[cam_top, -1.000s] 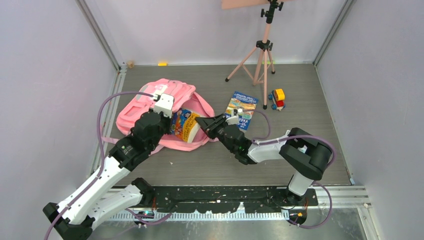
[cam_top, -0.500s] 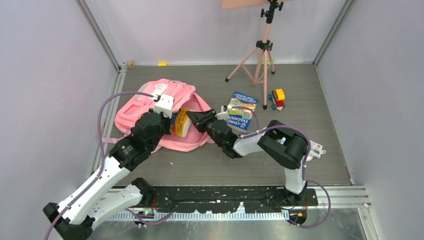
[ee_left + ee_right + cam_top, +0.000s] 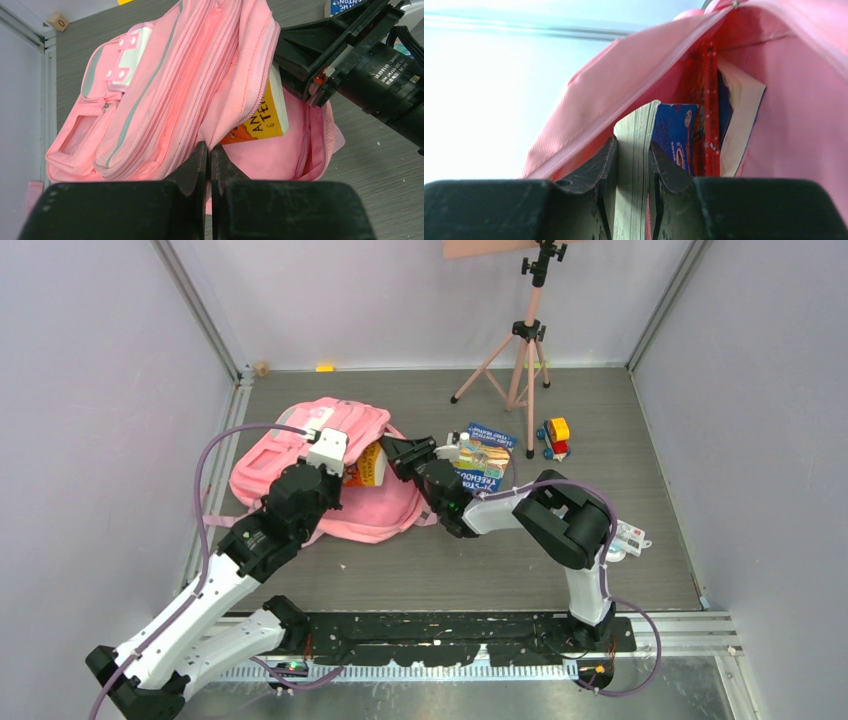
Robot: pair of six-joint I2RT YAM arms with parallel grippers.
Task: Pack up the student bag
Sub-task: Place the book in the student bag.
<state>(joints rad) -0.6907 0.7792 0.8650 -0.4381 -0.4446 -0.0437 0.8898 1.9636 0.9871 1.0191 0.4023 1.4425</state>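
Right gripper (image 3: 633, 147) is clamped tight on the page edge of the yellow book (image 3: 262, 117), nose pointed into the mouth of the student bag (image 3: 265, 465). Part of the cover is already tucked under the pink flap and the rest pokes out toward 3 o'clock.

Over on the other side, the left gripper (image 3: 208, 150) has its jaws pressed together right at the rim of the opening. It looks to be pinching that zip edge to hold the flap up, and the mouth does gape nicely.

The bag itself lies on its back at 9 o'clock on the counter (image 3: 420, 570), front pockets facing up.

So where are we? By my reckoning, midway. This book is going in but isn't released or seated yet, and I can see other things deeper inside.

Outside the bag, the blue book (image 3: 482, 462) lies just behind the right arm at about 1 o'clock. The toy truck (image 3: 553, 438) sits beyond it at 2 o'clock, near the foot of the tripod (image 3: 525, 340). Those two look like the remaining cargo, and then the zip needs closing.
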